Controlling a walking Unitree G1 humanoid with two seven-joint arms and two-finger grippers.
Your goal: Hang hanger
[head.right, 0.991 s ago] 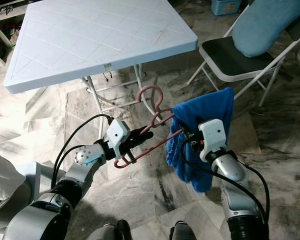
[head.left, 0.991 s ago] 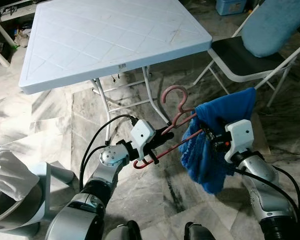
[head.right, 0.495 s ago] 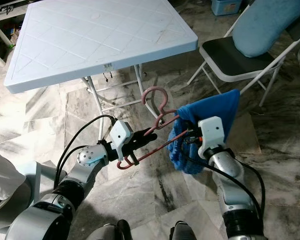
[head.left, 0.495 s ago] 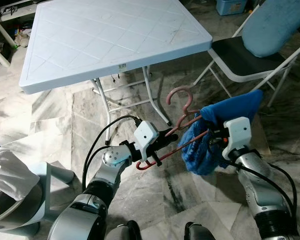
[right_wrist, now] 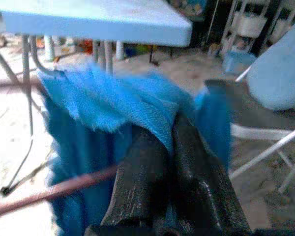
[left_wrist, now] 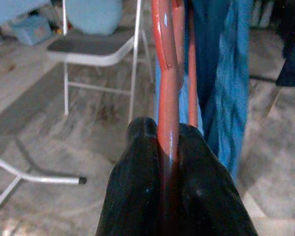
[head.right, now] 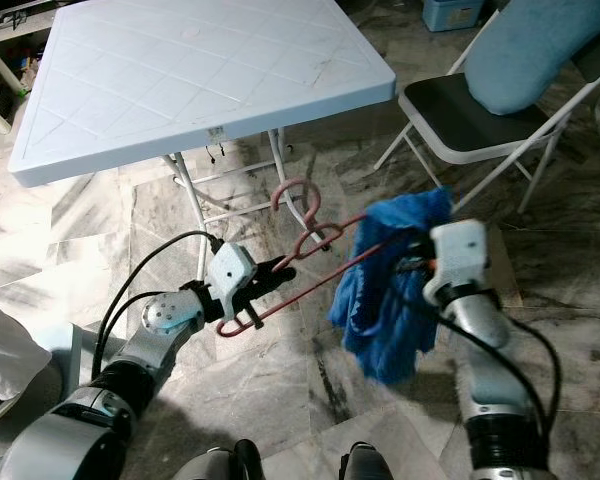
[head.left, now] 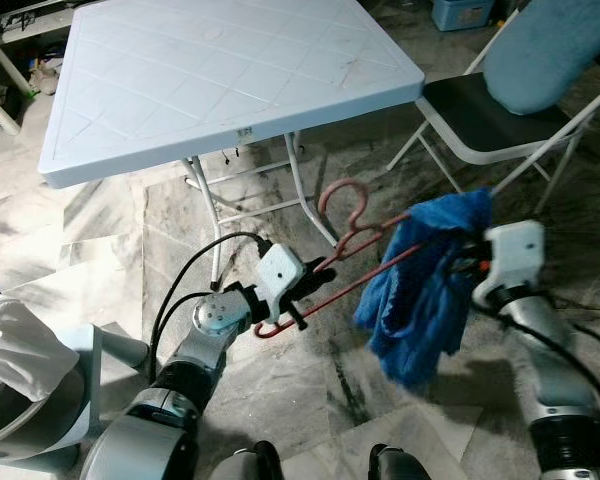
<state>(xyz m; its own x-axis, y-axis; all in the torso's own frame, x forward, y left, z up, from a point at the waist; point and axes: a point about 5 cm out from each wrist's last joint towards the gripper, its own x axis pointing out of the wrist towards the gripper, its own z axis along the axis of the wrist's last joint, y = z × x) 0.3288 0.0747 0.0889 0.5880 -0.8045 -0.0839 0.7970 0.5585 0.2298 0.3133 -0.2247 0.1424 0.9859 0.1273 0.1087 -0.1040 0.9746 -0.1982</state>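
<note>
A red plastic hanger (head.left: 352,252) is held in the air over the marble floor, its hook (head.left: 345,197) pointing up towards the table. My left gripper (head.left: 302,292) is shut on the hanger's left end (left_wrist: 168,123). A blue cloth (head.left: 425,290) hangs over the hanger's right arm and droops below it. My right gripper (head.left: 468,266) is shut on the upper edge of the blue cloth (right_wrist: 137,105), with the red bar (right_wrist: 49,191) crossing just beneath its fingers (right_wrist: 187,172).
A white folding table (head.left: 210,70) stands ahead, its thin legs (head.left: 208,205) just beyond the hanger. A folding chair (head.left: 490,110) with a pale blue cushion (head.left: 555,45) is at the right. A white object (head.left: 20,350) lies low at the left.
My right arm has moved to the right, drawing the blue cloth out along the hanger so it hangs lower and wider. The left gripper with the hanger has dropped slightly.
</note>
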